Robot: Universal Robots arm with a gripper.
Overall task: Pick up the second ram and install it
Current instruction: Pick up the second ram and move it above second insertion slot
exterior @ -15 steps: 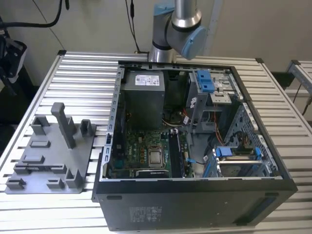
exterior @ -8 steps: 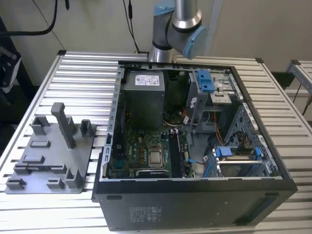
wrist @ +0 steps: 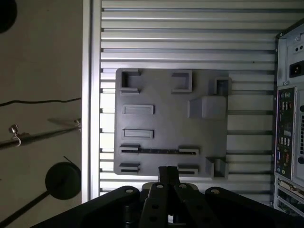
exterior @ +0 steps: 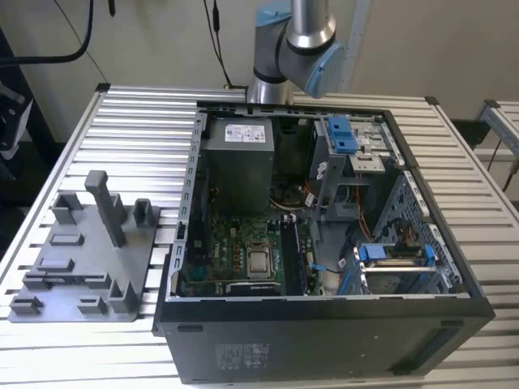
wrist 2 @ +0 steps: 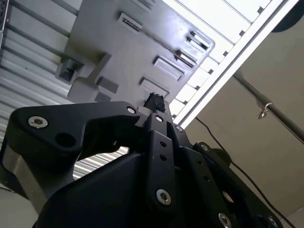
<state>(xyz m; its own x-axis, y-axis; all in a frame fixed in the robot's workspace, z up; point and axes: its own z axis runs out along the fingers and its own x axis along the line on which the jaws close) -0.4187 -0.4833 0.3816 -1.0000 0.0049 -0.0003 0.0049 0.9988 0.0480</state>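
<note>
You have a big metal table (exterior: 130, 113) with long grooves, and on it sits an open computer case (exterior: 324, 340) with its side off. Beside the case, towards the exterior view's left, lies a flat grey plate (exterior: 93, 258) with little posts and holders on it. The gripper (wrist: 168, 172) hangs in the air over that plate, well apart from it, and touches nothing. The memory stick (wrist: 159, 151) you want stands on its thin edge in the plate, held at each end by a small holder. In the first wrist view it looks like a thin dark line. I think the stick is very light and stiff, but it is thin and easy to hurt, so you should not bend it or squeeze it hard. Its flat sides are smooth and could slip. The best place to take it looks like the middle of its long top edge, with one finger on each flat side, away from the holders. The fingertips (wrist 2: 154, 101) are pressed together with no gap between them, and they hold nothing.
</note>
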